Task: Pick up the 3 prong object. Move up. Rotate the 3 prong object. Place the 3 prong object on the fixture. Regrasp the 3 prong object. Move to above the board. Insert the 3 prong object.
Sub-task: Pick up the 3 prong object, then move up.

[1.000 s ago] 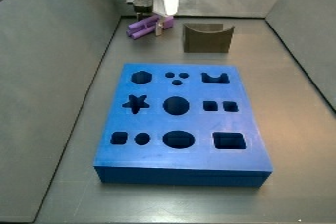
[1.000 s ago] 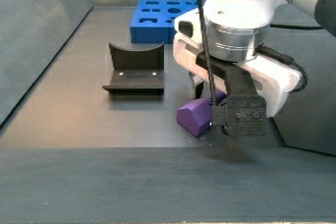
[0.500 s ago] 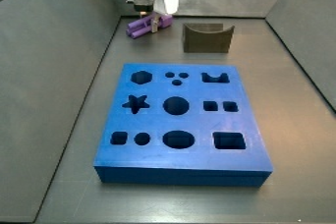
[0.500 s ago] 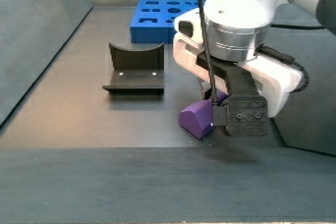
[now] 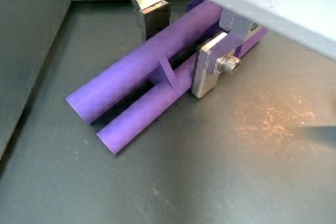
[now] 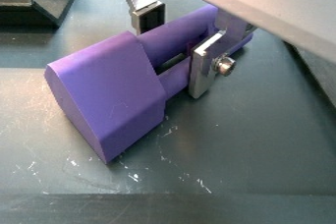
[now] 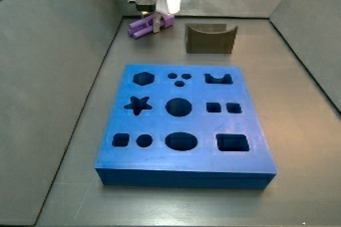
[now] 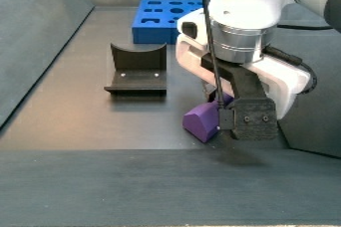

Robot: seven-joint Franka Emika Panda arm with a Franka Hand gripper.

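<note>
The two-finger gripper (image 5: 182, 33) sits low at the far end of the tray floor from the large flat blue board with shaped cut-outs (image 7: 184, 121), its silver plates pinching the light-purple lobed plastic 3 prong object (image 5: 157, 88), which looks to lie on or just above the floor. The grip sits near the middle, but the object could still twist on lifting and reach the dark olive-brown notched fixture (image 8: 136, 69) misaligned.

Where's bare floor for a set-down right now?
Free: floor between the board and the left wall, and right of the board. Crowded: the far end, where the gripper straddles the 3 prong object beside the fixture.
</note>
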